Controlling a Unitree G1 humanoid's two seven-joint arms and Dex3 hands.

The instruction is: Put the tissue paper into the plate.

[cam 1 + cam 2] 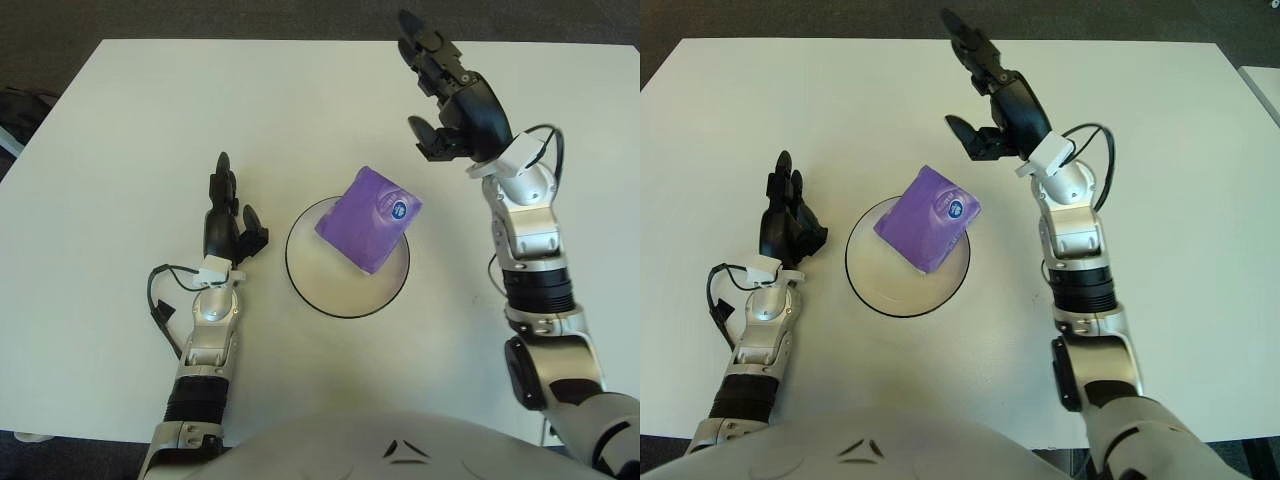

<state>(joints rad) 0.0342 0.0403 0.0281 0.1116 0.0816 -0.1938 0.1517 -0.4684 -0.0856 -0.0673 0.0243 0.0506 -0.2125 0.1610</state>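
Left eye view
Table: a white rectangular tabletop fills most of the view, with dark floor showing beyond its far edge and corners.
Plate: a round white plate with a thin dark rim sits near the table's middle, well away from every table edge.
Tissue paper: a purple soft pack of tissue paper with a small round blue label lies tilted in the plate, its upper corner leaning over the far right rim.
Right hand: the black three-finger right hand is above the table beyond and to the right of the pack, fingers spread, holding nothing, apart from the pack.
Left hand: the black left hand shows just left of the plate, fingers extended, holding nothing.

Right eye view
Open room: bare white table lies to the right of the right hand and its forearm.
Gap: a narrow strip of table separates the left hand from the plate's rim.
Pack: the tissue paper overhangs the rim on the right.
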